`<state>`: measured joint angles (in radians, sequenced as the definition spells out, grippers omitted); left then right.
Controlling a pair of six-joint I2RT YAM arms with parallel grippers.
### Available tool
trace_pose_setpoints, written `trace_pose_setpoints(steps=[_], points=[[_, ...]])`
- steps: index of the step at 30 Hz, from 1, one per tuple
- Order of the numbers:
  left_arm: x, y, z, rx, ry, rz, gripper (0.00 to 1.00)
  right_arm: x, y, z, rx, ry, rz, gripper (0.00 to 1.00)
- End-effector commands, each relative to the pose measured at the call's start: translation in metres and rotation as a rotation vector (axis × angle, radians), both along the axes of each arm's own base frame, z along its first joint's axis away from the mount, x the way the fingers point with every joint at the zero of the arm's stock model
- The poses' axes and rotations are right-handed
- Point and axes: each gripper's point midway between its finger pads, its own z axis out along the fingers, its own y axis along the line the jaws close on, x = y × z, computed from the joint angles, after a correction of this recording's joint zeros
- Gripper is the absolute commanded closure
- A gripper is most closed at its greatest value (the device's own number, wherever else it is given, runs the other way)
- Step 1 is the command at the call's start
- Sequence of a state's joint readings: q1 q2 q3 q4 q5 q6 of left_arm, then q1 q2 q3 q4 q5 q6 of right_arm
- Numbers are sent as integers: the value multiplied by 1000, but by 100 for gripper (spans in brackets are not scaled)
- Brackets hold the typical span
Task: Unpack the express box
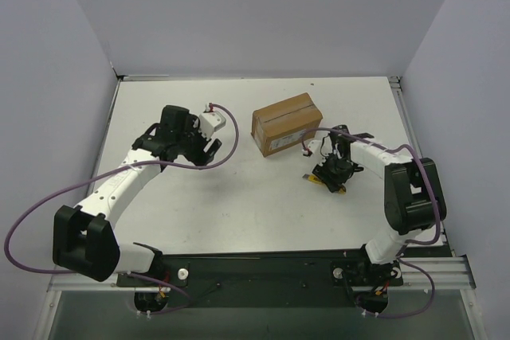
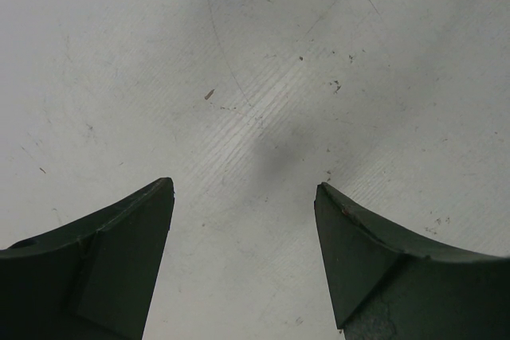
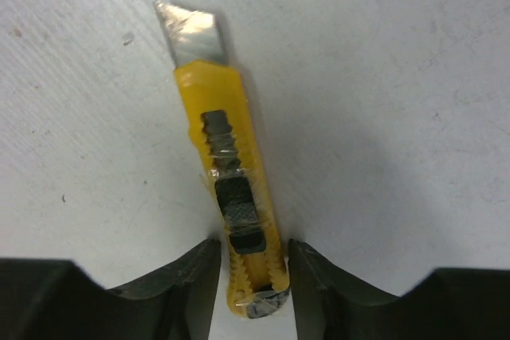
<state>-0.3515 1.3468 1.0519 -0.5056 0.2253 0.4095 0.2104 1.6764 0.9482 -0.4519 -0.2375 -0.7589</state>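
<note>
Knife pickup: right claw [image 3: 253,254] straddles the yellow knife [image 3: 231,189] at its tail, nearly touching; whether it grips, cannot tell. Left claw [image 2: 243,189] gapes wide, empty. Better to clamp squarely mid-handle, with the blade pointing toward the express box [image 1: 288,123].

matt cardboard express box [image 1: 288,123], glossy yellow plastic knife [image 3: 239,197], blade [image 3: 195,33] seemingly bare metal

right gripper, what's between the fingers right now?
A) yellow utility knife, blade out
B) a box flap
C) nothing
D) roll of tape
A: the right wrist view shows the back end of the yellow utility knife between the fingers of the right gripper, with its blade pointing away over the table. The box sits closed off to the side.
</note>
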Motion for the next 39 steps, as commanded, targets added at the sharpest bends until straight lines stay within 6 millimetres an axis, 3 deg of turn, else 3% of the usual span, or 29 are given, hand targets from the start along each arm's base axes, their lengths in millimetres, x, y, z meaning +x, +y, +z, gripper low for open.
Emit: trace_pose_setpoints(steps=[1, 3, 4, 5, 7, 10, 12, 13, 14, 15, 16, 18, 19, 23, 27, 34, 39], points=[[13, -11, 32, -42, -80, -36, 19, -39, -10, -11, -33, 114, 45, 66], [16, -15, 39, -64, -91, -42, 19, -44, -11, -12, -34, 122, 57, 79], [16, -17, 41, -75, -93, -43, 19, -44, -10, -11, -33, 116, 56, 95], [18, -20, 49, -94, -103, -47, 19, -40, -9, -8, -34, 100, 51, 100], [19, -30, 63, -157, -99, -53, 19, -26, 2, 9, -6, 37, 33, 100], [17, -56, 105, -301, -109, -127, 19, -1, 30, 63, 71, -152, 114, 100], [18, -75, 137, -404, -111, -182, 19, 5, 52, 88, 106, -223, 188, 100], [13, -88, 150, -459, -105, -244, 19, 14, 62, 113, 128, -291, 218, 100], [15, -96, 154, -491, -83, -270, 19, 17, 68, 125, 140, -320, 240, 100], [16, -103, 176, -532, -96, -306, 19, 20, 74, 136, 148, -351, 266, 100], [6, -114, 184, -571, -64, -385, 19, 24, 87, 154, 162, -403, 310, 100], [12, -125, 185, -586, -19, -409, 19, 29, 96, 170, 152, -456, 382, 100], [10, -130, 199, -598, -25, -436, 19, 29, 103, 175, 143, -476, 418, 100], [6, -149, 196, -597, 37, -513, 20, 42, 125, 208, 134, -586, 491, 100], [7, -156, 193, -591, 43, -512, 20, 54, 144, 236, 141, -695, 527, 100], [5, -162, 184, -607, 145, -489, 22, 68, 173, 277, 117, -930, 582, 100], [-4, -172, 181, -631, 180, -504, 25, 71, 186, 295, 104, -1046, 605, 100]])
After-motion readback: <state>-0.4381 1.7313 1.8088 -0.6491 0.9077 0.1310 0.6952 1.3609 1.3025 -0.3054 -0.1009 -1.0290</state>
